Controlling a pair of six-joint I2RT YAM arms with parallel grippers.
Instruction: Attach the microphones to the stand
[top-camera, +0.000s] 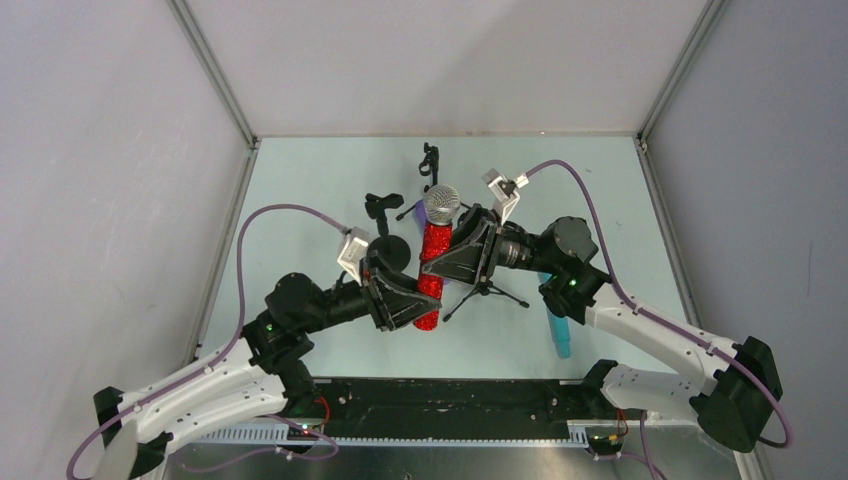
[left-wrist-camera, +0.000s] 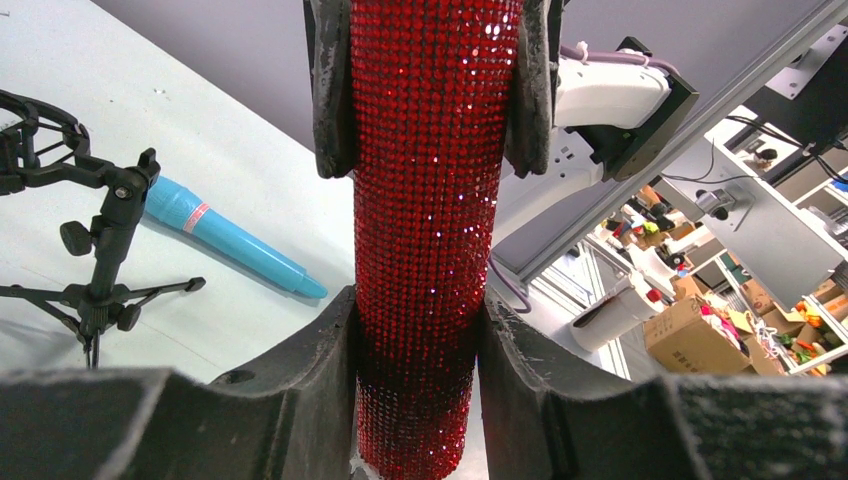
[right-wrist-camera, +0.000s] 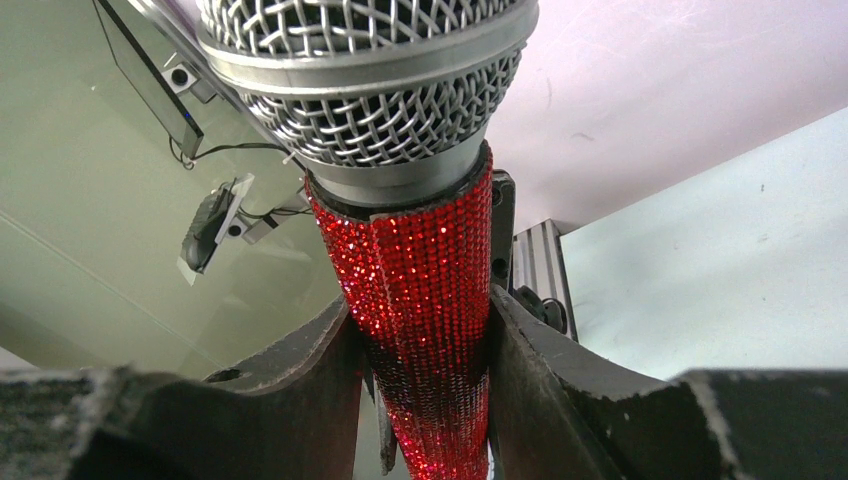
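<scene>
The glittery red microphone (top-camera: 433, 272) with a silver mesh head (top-camera: 441, 203) is held above the table between both arms. My left gripper (top-camera: 418, 302) is shut on its lower body, seen close in the left wrist view (left-wrist-camera: 420, 340). My right gripper (top-camera: 453, 255) is shut on the body just under the head (right-wrist-camera: 425, 340). The black stand (top-camera: 485, 292) with its clips (top-camera: 430, 160) rises behind and below the microphone. The teal microphone (top-camera: 558, 332) lies on the table, partly under my right arm. A sliver of the purple microphone (top-camera: 412, 211) shows beside the mesh head.
The pale table (top-camera: 300, 200) is walled in by grey panels with metal frame posts (top-camera: 215, 75). A black rail (top-camera: 450, 395) runs along the near edge between the arm bases. A round black foot (top-camera: 390, 250) sits by my left wrist.
</scene>
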